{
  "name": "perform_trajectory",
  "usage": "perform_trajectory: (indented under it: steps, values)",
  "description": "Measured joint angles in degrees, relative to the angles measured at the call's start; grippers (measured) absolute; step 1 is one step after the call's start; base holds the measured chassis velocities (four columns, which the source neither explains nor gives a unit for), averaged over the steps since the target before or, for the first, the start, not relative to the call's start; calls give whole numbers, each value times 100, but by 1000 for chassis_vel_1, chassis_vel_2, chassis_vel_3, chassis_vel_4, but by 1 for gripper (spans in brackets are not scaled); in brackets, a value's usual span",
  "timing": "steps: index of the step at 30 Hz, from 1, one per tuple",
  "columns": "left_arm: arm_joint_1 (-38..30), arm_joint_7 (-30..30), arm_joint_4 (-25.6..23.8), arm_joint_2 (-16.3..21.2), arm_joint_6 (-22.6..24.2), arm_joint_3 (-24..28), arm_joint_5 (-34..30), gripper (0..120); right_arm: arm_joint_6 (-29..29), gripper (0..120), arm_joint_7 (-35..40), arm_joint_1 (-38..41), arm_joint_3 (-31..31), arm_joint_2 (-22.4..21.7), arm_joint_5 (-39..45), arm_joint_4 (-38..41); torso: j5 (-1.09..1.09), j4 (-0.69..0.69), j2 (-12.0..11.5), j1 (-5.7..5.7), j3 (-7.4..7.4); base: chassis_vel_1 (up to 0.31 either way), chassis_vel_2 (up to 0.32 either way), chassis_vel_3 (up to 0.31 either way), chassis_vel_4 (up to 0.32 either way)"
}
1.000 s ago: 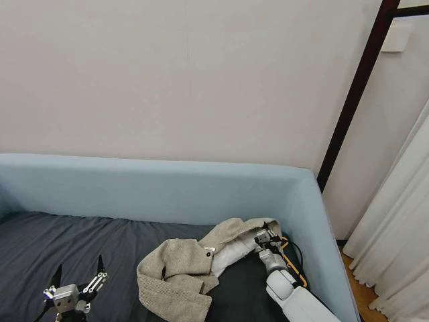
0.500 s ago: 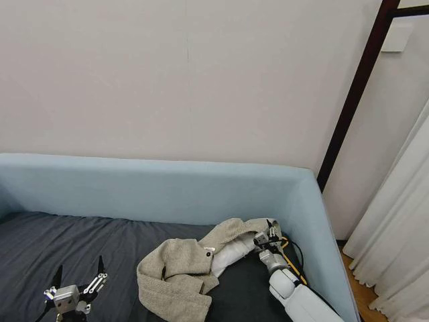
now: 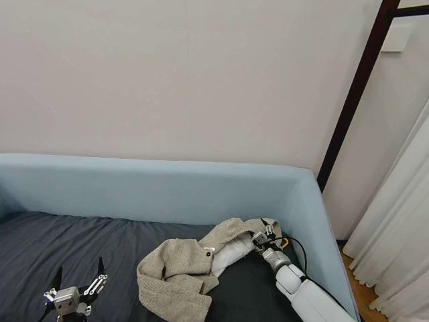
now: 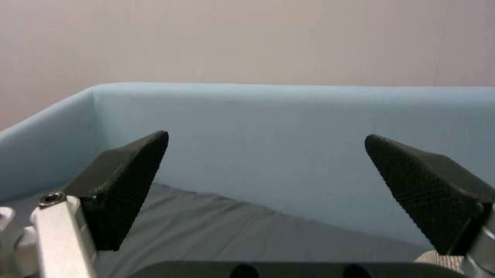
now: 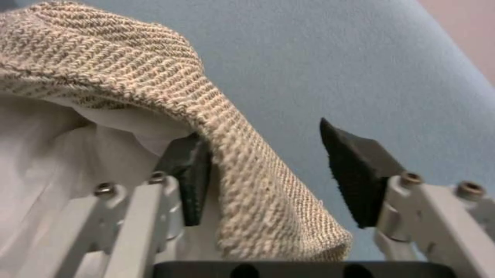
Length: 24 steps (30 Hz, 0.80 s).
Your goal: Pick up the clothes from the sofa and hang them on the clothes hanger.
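Got the beige knit (image 3: 181,272) lying crumpled on the dark seat of the sofa (image 3: 167,191), with some white lining on show, toward the right end by the blue arm. Can see the right gripper (image 3: 265,230) at the knit's far edge with jaws apart around a fold, one pad against the fabric and the other clear of it. Over on the left, found the left gripper (image 3: 79,280) above bare seat, well away from the knit, jaws spread wide on nothing.

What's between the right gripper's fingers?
Right wrist view: a fold of the beige knit garment, right gripper open. Left gripper hangs open over the sofa seat.
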Motion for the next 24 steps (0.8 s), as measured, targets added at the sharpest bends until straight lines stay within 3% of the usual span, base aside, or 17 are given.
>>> perform_trajectory:
  steps: [12, 20, 24]
  values:
    - [6, -9, -33, -48, -1, 37, 47, 100, 220, 3, -106, 30, 191, -243, -426, 87, 0, -1, 0, 0, 0, 0, 0, 0, 0]
    - [-18, -9, -20, -69, 2, 76, 76, 100, 331, 0, -429, 20, 78, -314, 569, 412, 1, 1, 0, -1, 0, 0, 0, 0, 0]
    - [-38, -13, 24, -27, -51, 83, 6, 100, 681, 0, -806, 4, 44, -453, 1180, 852, 0, -1, 0, 0, 0, 0, 0, 0, 0]
